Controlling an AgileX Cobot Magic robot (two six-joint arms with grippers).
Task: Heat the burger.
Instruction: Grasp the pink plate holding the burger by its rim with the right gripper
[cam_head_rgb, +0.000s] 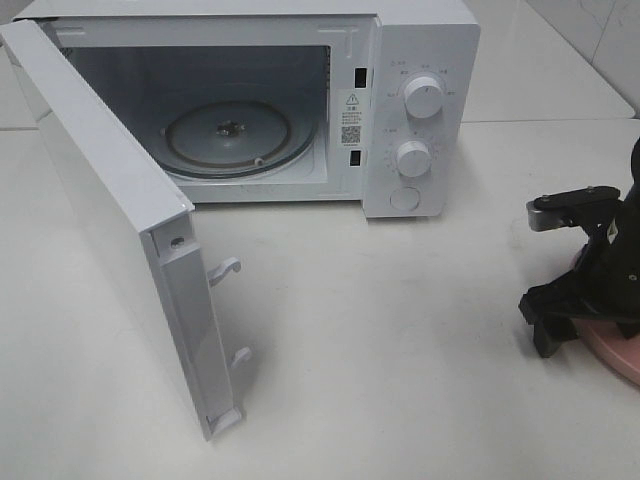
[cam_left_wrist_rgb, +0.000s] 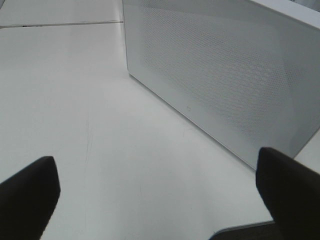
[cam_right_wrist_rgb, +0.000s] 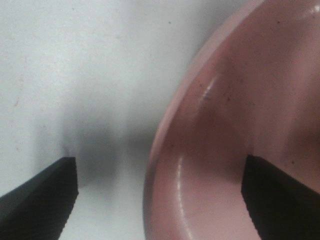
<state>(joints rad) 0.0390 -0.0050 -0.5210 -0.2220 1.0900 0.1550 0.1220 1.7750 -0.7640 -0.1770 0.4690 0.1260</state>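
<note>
Though the burger cannot be made out in any view, the pink plate (cam_head_rgb: 618, 352) lies on the bench (cam_head_rgb: 400, 340) under the right gripper (cam_right_wrist_rgb: 157, 162), whose fingers (cam_right_wrist_rgb: 45, 200) stand apart, straddling the plate's rim. Well apart from it, the microwave (cam_head_rgb: 420, 60) stands with its door (cam_head_rgb: 100, 200) swung open, showing the glass turntable (cam_head_rgb: 228, 135). The left gripper (cam_left_wrist_rgb: 156, 165), fingers wide apart and holding nothing, hovers near the door's outer face.

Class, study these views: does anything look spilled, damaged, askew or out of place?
Nothing stands out. The microwave door hangs wide open, its turntable seated flat and bare. The right gripper straddles the rim of the pink plate. No spills or damage show; the burger is not in view.
</note>
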